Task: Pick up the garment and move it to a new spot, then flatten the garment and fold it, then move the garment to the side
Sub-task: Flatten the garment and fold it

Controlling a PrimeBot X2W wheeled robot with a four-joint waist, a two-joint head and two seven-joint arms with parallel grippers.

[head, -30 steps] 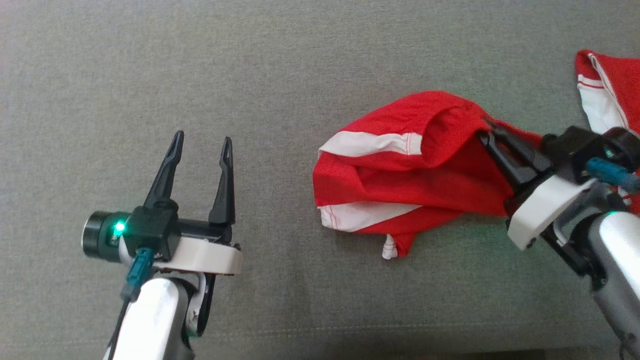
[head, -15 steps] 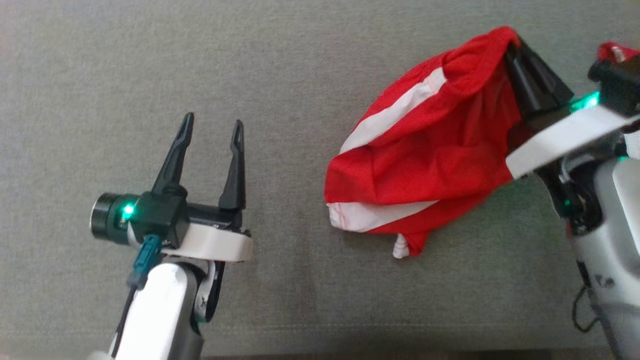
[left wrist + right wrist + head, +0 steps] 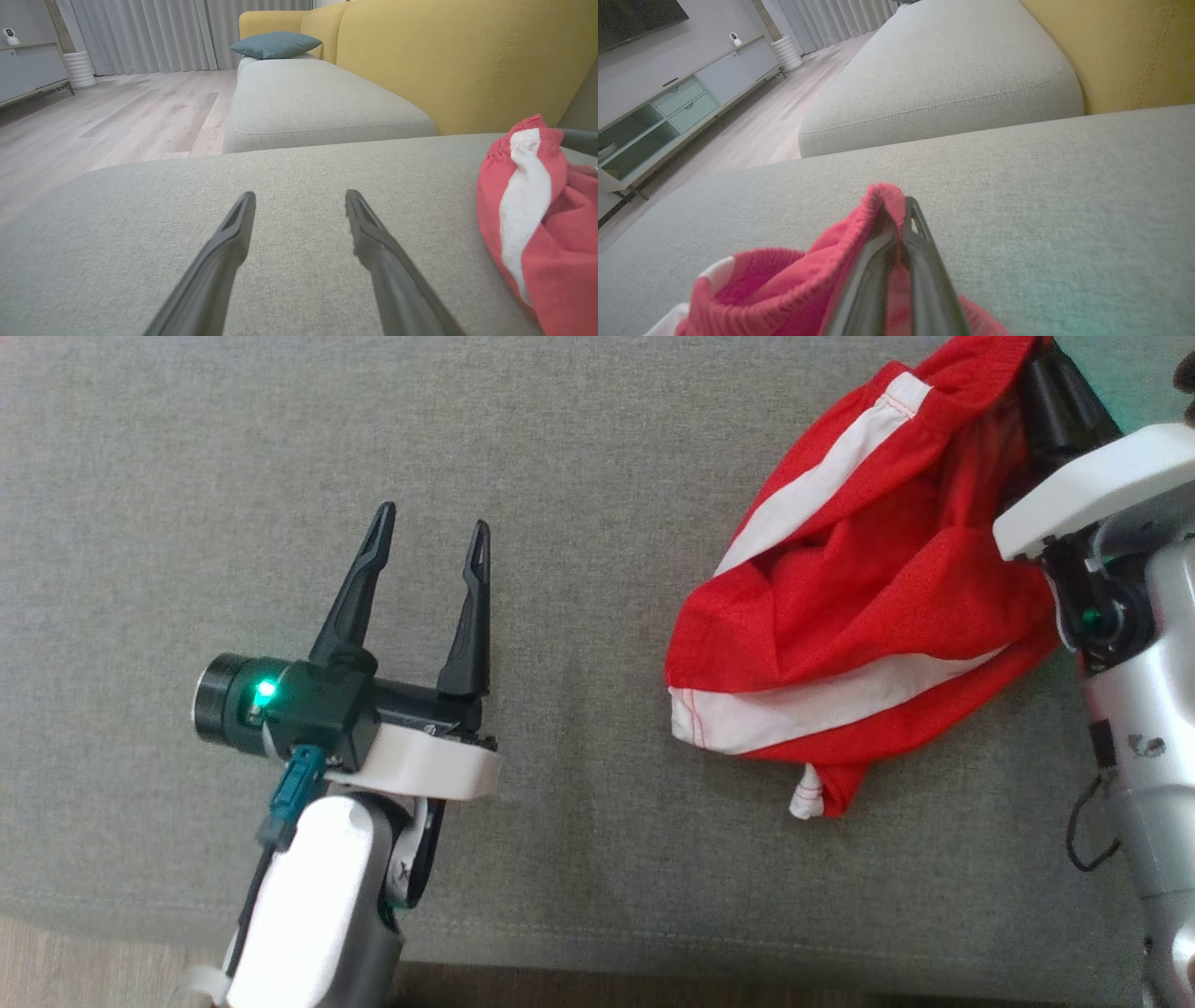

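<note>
The garment in hand: red shorts with white stripes (image 3: 840,616), bunched up at the right of the grey seat cushion (image 3: 560,448), waistband end high, hem end trailing back toward the robot.
Just changed: the waistband has moved away in the last second! The cloth is still bunched up below the pinch. The lower hem has hardly budged relative to the other gripper. The head camera has swung too, so part of that shift is the camera's own.
What it means: I read this as the pick-up well under way. The carry to a new spot is barely begun, and flattening, folding and setting aside are all to come.
Contact with the seat: the lower hem seems to lie on the cushion, though from overhead I can't be sure it isn't just clear.
Right gripper (image 3: 1050,387): fingers pressed together on the elastic waistband. In the right wrist view the red rim curls over the tips.
Right arm: coming in along the right edge of the head view, wrist cocked so the fingers slant up and left into the cloth.
Left gripper (image 3: 432,523): fingers spread wide, holding nothing, over bare cushion well apart from the shorts.
Left arm: rising from the bottom edge, fingers pointing up the head view, low over the cushion in the left wrist view.
</note>
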